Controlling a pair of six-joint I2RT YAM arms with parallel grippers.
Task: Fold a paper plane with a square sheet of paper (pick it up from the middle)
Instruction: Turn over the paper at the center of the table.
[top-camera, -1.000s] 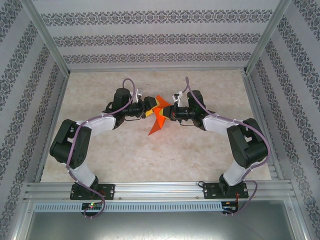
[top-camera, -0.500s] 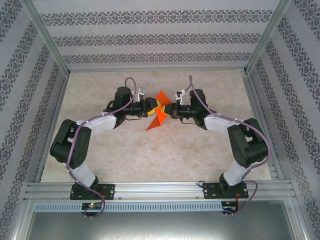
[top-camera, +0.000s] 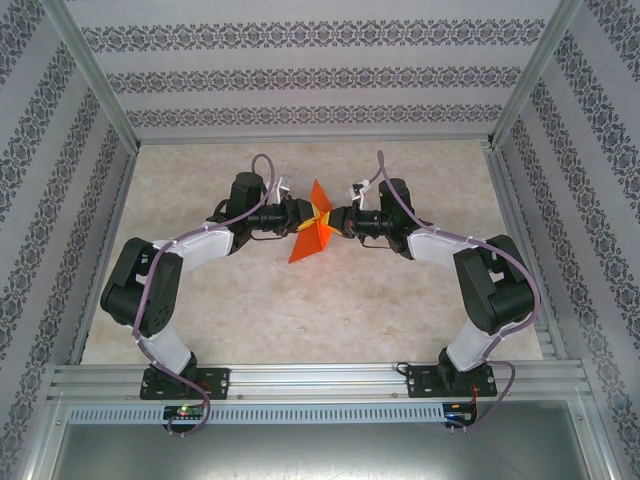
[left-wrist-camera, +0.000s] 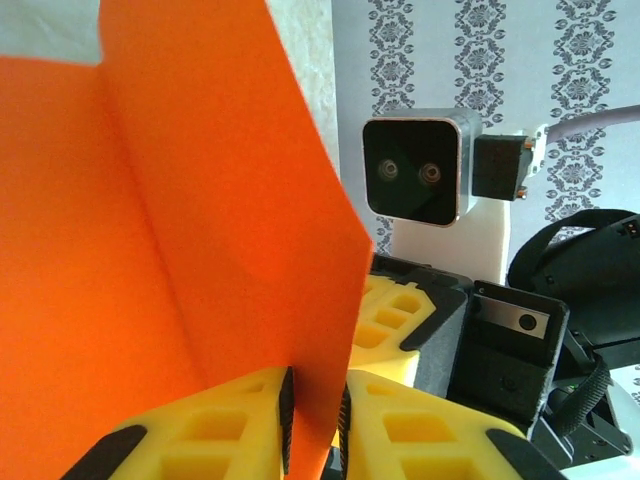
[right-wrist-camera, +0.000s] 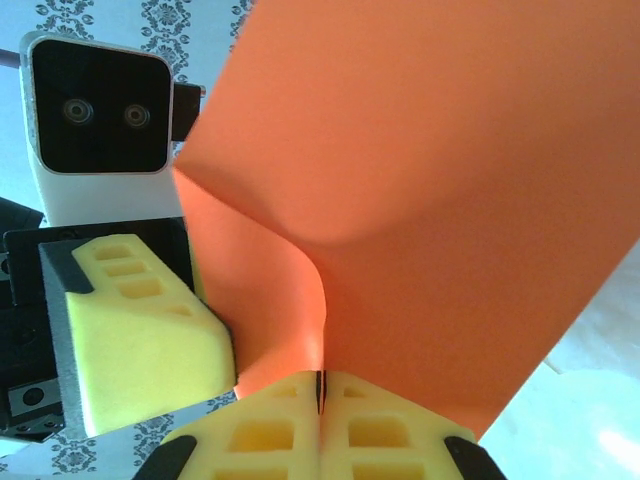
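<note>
Over the far middle of the desk (top-camera: 300, 320), the two arms reach in from either side and meet tip to tip, with the square sheet of paper (top-camera: 313, 232) between them. The bright orange-red sheet is no longer flat. It stands up as a bent, angular shape, one point towards the back wall and another slanting down towards the near left. Whether that lower corner touches the desk cannot be told.

The right pincer (right-wrist-camera: 320, 395) is closed, its yellow pads (right-wrist-camera: 270, 430) pressed together with the bottom of the sheet (right-wrist-camera: 430, 200) pinched in the seam between them. Above that hold the paper curves up and away, with a soft fold running towards the upper left. One yellow finger of the left pincer (right-wrist-camera: 140, 320) sits just beside the paper there.

On the left wrist view, the left pincer (left-wrist-camera: 315, 420) has its jaws drawn close on either side of the sheet (left-wrist-camera: 150, 250), whose edge runs down into the narrow gap between the fingers (left-wrist-camera: 210, 430). Whether they actually press on the paper cannot be told. A straight crease runs down the sheet on the left, and the right arm's wrist camera (left-wrist-camera: 415, 165) faces in from just behind the paper.

In the overhead view the left pincer (top-camera: 301, 216) and right pincer (top-camera: 333, 218) sit level with each other, just beside the sheet.
</note>
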